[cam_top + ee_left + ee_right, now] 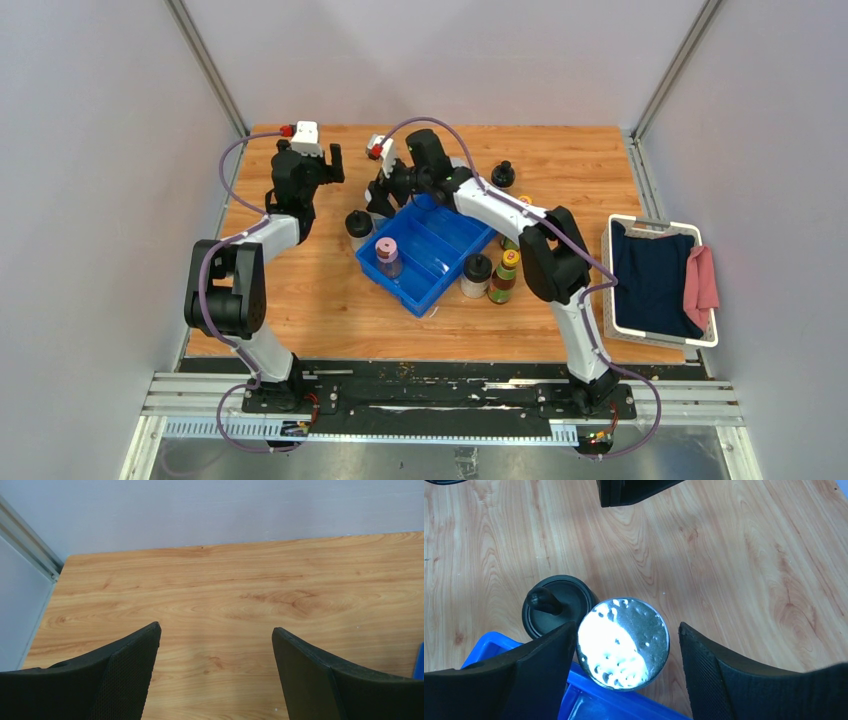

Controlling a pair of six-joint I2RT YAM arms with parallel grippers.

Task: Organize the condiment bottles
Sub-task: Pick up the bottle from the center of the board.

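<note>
1. Right claw (628, 630) spread wide, with a silver-lidded jar (622, 643) between its fingers, lower centre of the frame.
2. Black-capped bottle (555, 605) just beside the jar, at the blue tray (584, 705) corner.
3. Left claw (216, 630) spread above the tabletop (225, 580).

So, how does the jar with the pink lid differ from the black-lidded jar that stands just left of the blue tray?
Lid: the pink-lidded jar has a pink lid, and the black-lidded jar has a black one.
Place: the pink-lidded jar stands inside the blue tray, while the black-lidded jar stands on the table, outside the tray near its left corner.
Both are small and stand upright.
</note>
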